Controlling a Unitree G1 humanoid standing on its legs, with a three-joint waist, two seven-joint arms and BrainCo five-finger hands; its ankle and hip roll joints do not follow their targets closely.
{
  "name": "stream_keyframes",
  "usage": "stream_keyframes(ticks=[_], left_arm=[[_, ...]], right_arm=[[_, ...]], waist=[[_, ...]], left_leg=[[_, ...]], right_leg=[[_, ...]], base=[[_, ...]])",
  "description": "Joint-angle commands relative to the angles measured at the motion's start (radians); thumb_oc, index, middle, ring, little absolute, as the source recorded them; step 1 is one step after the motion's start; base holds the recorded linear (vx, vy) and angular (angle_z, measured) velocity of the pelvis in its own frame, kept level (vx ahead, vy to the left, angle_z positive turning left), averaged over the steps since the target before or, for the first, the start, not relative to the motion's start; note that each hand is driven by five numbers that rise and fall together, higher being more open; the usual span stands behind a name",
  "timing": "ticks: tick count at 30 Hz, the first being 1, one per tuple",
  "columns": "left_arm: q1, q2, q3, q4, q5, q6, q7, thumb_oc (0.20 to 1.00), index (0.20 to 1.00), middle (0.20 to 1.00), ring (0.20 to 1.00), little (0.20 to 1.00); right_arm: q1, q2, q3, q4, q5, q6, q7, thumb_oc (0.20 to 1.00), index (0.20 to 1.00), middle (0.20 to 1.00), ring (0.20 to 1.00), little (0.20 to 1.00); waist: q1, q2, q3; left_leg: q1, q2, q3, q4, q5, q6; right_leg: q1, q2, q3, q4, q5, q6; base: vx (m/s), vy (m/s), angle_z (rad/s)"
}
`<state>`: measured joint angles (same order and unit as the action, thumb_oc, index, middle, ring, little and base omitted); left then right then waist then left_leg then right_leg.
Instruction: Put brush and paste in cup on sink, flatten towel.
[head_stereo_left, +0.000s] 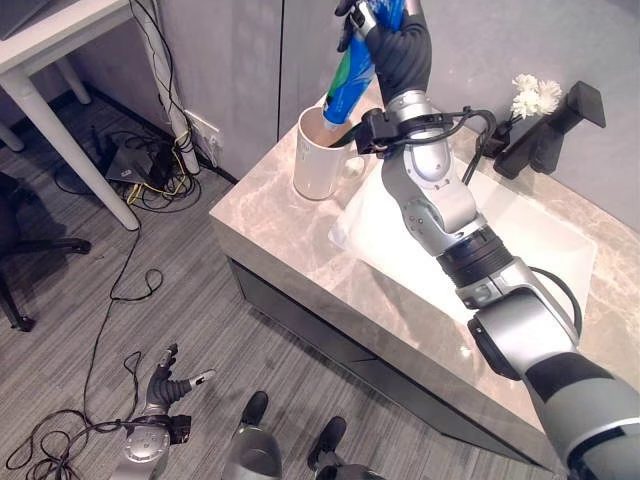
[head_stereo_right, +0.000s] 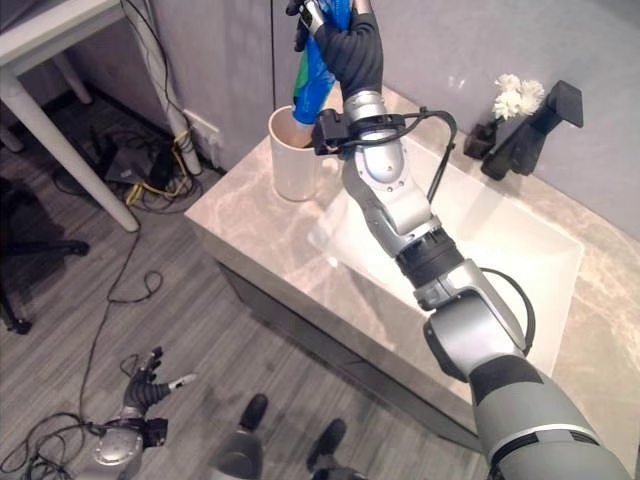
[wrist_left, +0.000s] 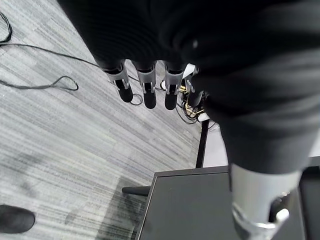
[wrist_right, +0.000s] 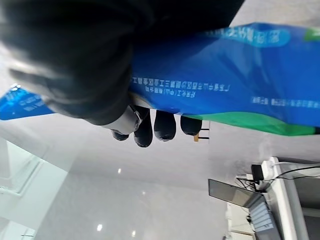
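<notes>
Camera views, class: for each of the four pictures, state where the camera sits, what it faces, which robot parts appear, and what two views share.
Left eye view: on the head, looking down at the marble counter; right hand lowers a blue-green toothpaste tube into the white ceramic cup.
Right eye view: beside it, the same scene; left hand hangs low over the floor.
Left wrist view: along relaxed fingers, facing grey carpet.
Right wrist view: along fingers curled round the tube.
Both eye views share cup, tube and white sink basin.

Both eye views look down from the head, sharing the sink surface (head_stereo_left: 300, 235); wrist views sit close behind each hand.
</notes>
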<state>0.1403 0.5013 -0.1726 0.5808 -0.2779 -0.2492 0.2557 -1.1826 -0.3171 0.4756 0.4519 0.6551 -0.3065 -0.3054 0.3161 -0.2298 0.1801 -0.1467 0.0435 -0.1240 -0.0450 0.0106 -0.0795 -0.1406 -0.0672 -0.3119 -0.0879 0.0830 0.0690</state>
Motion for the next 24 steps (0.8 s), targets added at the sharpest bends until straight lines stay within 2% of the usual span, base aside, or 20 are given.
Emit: stream_keyframes(ticks=[1,7,21,22,23,24], left_arm=[[-0.027,0.018,-0.013,0.004,-0.025,-0.037,0.022,1.000,1.000,1.000,1.000,1.000],[-0.038,0.013,-0.016,0.017,-0.026,-0.040,0.029,1.000,1.000,1.000,1.000,1.000],[-0.048,0.005,-0.029,0.025,-0.022,-0.051,0.044,1.000,1.000,1.000,1.000,1.000],[-0.047,0.004,-0.029,0.028,-0.023,-0.051,0.045,1.000,1.000,1.000,1.000,1.000],[-0.048,0.002,-0.029,0.035,-0.022,-0.053,0.047,1.000,1.000,1.000,1.000,1.000],[-0.049,0.002,-0.029,0.035,-0.022,-0.053,0.047,1.000,1.000,1.000,1.000,1.000]], right_arm=[[-0.114,-0.034,-0.017,-0.019,0.010,-0.062,-0.001,0.200,0.200,0.200,0.200,0.200],[-0.113,-0.015,0.006,-0.011,-0.012,-0.054,0.003,0.200,0.200,0.200,0.200,0.200],[-0.115,0.010,0.025,0.045,-0.033,-0.044,0.003,0.200,0.200,0.200,0.200,0.200],[-0.113,0.009,0.028,0.042,-0.038,-0.041,0.003,0.821,0.821,0.821,0.821,0.821],[-0.113,0.004,0.035,0.039,-0.046,-0.039,0.005,1.000,1.000,1.000,1.000,1.000],[-0.113,0.004,0.035,0.039,-0.046,-0.039,0.005,1.000,1.000,1.000,1.000,1.000]], waist=[[0.032,-0.020,0.005],[0.033,-0.035,0.010],[0.024,-0.038,0.010],[0.023,-0.038,0.010],[0.020,-0.038,0.010],[0.020,-0.038,0.010]], left_leg=[[-0.008,-0.031,-0.069,-0.038,0.043,0.048],[-0.008,-0.030,-0.070,-0.039,0.040,0.047],[-0.003,-0.030,-0.067,-0.042,0.037,0.050],[-0.002,-0.029,-0.066,-0.042,0.037,0.050],[-0.002,-0.030,-0.065,-0.042,0.036,0.050],[-0.002,-0.030,-0.065,-0.042,0.036,0.050]], right_leg=[[0.127,-0.078,0.033,0.007,0.010,0.094],[0.126,-0.077,0.035,0.007,0.011,0.093],[0.124,-0.077,0.042,0.006,0.015,0.093],[0.123,-0.077,0.043,0.006,0.016,0.093],[0.122,-0.077,0.044,0.006,0.017,0.094],[0.122,-0.077,0.044,0.006,0.018,0.094]], base=[[0.00,0.000,0.00],[0.00,0.001,0.01],[0.00,0.000,0.00],[0.00,0.000,0.00],[0.00,0.000,0.00],[0.00,0.000,0.00]])
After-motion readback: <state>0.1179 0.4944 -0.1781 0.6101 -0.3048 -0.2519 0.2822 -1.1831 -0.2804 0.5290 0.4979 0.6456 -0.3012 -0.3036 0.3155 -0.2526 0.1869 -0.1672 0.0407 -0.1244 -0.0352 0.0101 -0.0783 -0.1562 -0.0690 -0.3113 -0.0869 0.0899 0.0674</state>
